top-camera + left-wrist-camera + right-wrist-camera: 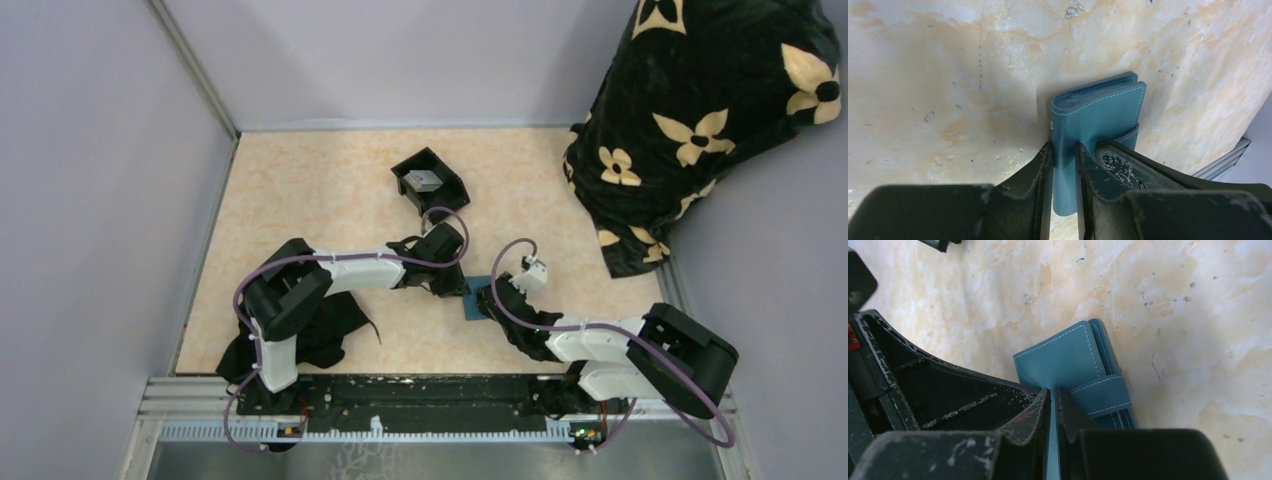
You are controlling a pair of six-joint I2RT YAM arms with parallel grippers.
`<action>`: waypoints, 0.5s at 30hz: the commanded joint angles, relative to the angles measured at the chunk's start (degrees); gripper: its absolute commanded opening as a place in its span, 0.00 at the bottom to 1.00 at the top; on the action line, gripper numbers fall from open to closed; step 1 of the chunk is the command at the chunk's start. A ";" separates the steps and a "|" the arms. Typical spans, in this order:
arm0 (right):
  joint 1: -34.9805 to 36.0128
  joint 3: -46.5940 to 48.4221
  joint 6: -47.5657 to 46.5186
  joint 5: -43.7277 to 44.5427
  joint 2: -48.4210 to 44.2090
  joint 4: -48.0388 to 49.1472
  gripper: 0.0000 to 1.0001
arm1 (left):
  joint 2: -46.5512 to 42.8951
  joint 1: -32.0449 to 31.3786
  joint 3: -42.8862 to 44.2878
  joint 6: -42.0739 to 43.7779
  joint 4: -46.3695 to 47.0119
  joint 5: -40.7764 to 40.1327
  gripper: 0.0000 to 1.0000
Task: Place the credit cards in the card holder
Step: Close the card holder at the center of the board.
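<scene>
I see my left gripper (1064, 150) clamped on the card holder (1103, 112), my right gripper (1053, 392) pinching its flap, the black tray (452, 187) at eleven o'clock of it.

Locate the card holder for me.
Top view: the card holder is mid-table, gripped by the left hand and right hand, just nearside of the black tray.

Card holder (476, 300) largely covered overhead by left gripper (1064, 150) and right gripper (1053, 392), its near end in view, clear of their jaws; grey item (424, 181) in black tray (399, 172) too small to identify.
</scene>
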 commanded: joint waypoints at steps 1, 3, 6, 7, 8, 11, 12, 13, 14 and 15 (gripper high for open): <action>0.31 2.58 -10.84 1.97 -0.10 -21.41 0.11 | 4.36 0.38 -0.68 1.53 -8.40 -4.74 0.27; 0.33 5.70 -14.07 1.95 0.87 -22.22 0.16 | 4.26 0.33 -0.49 1.98 -8.39 -5.24 0.27; 0.25 9.74 -17.36 1.61 2.91 -23.56 0.21 | 4.03 0.45 -0.48 2.51 -8.41 -5.70 0.27; 0.30 10.78 -18.00 1.74 3.21 -24.12 0.22 | 3.91 0.41 -0.57 2.72 -8.41 -5.84 0.27; 0.26 11.85 -18.67 2.01 3.35 -24.69 0.23 | 3.84 0.43 -0.66 2.97 -8.37 -6.02 0.27; 0.27 13.75 -20.39 3.66 2.71 -27.04 0.26 | 3.67 0.54 -1.37 3.40 -7.96 -6.28 0.28; 0.26 14.31 -20.84 4.10 2.32 -27.67 0.26 | 3.52 0.62 -1.63 3.54 -7.70 -6.38 0.28; 0.28 14.71 -21.52 4.36 1.92 -28.03 0.27 | 3.49 0.64 -1.94 3.57 -7.57 -6.53 0.28; 0.25 15.07 -22.07 4.59 1.70 -28.30 0.27 | 3.43 0.76 -2.20 3.53 -7.47 -6.69 0.28; 0.27 15.69 -22.66 4.79 1.71 -28.79 0.27 | 3.38 0.93 -2.46 3.56 -7.22 -6.77 0.28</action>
